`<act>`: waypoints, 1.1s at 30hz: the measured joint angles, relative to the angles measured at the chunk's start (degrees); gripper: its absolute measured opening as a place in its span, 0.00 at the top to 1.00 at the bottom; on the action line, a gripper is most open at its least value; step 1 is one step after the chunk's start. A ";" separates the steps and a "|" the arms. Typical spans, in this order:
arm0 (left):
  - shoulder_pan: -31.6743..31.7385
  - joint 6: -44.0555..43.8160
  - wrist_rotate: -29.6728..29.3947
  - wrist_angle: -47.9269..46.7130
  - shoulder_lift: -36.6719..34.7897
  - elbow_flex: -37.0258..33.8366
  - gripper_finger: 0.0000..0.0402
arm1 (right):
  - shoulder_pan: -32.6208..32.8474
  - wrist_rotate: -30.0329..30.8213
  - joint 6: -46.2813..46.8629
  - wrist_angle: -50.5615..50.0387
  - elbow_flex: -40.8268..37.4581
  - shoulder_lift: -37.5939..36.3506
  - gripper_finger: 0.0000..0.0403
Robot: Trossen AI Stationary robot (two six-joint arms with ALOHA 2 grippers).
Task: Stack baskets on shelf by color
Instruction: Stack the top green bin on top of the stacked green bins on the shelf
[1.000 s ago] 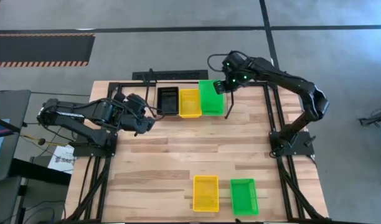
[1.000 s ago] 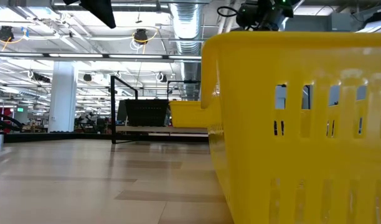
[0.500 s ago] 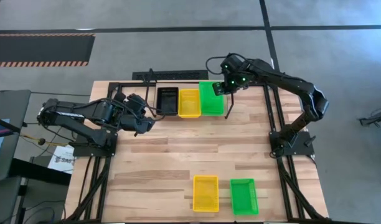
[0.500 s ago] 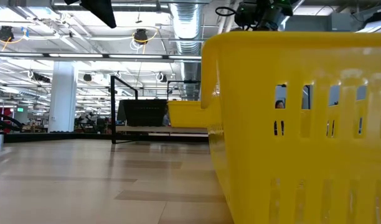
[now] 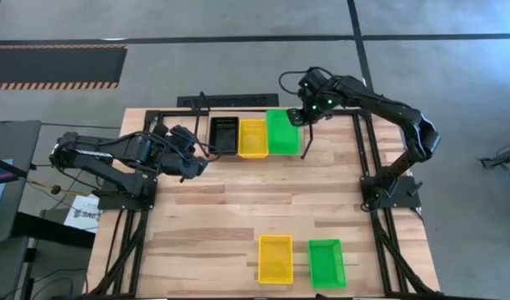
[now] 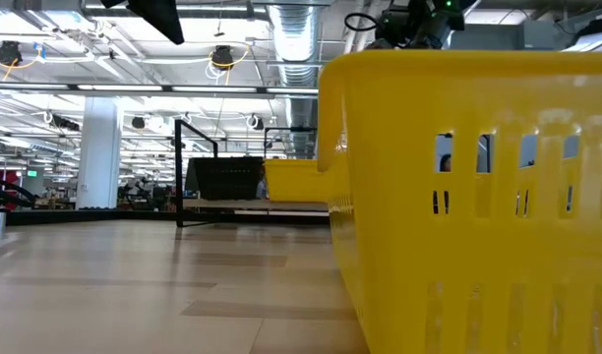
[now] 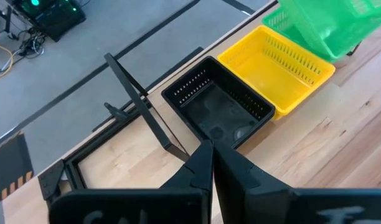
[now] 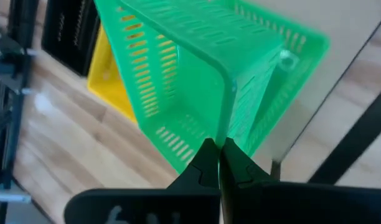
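The right end effector [image 5: 298, 115] is up at the far edge of the table [image 5: 230, 212], pinched on the rim of a green basket [image 5: 282, 131]. In the right wrist view its fingers [image 8: 210, 163] are squeezed together on the thin green wall, and the basket [image 8: 203, 81] hangs tilted. That basket is held above another green one at the right end of a row on the shelf [image 5: 308, 142], just beside a yellow basket [image 5: 253, 137], with a black basket [image 5: 224, 135] on the other side of the yellow one.

The left end effector [image 5: 198, 161] waits near the black basket, fingers [image 7: 206, 165] pressed together with nothing between them.

Down at the near edge of the table, another yellow basket [image 5: 275, 258] and a third green one [image 5: 326, 262] sit side by side, slightly apart.
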 joint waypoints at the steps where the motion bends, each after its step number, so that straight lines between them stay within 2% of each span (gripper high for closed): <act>1: -0.02 0.02 0.04 0.21 0.00 0.00 1.00 | -0.16 -0.46 -0.04 -0.90 0.00 0.00 1.00; 7: -0.01 0.13 -0.02 0.79 0.00 0.00 1.00 | -0.29 -2.35 -2.00 -3.30 -0.04 0.00 1.00; 13: 0.00 0.20 -0.11 0.79 0.00 0.02 1.00 | -2.65 -6.66 -3.02 -0.18 -0.04 0.02 1.00; 18: -0.01 0.16 -0.14 0.78 0.00 0.02 1.00 | -4.40 -7.40 -3.18 1.36 -0.10 0.02 1.00; 28: 0.52 -0.26 -0.29 0.79 0.00 0.02 1.00 | -5.13 -10.54 -5.71 5.18 -8.99 0.09 1.00; 33: 0.76 -0.42 -0.31 1.58 0.00 0.02 1.00 | -7.60 -11.07 -6.00 6.27 -10.05 0.04 1.00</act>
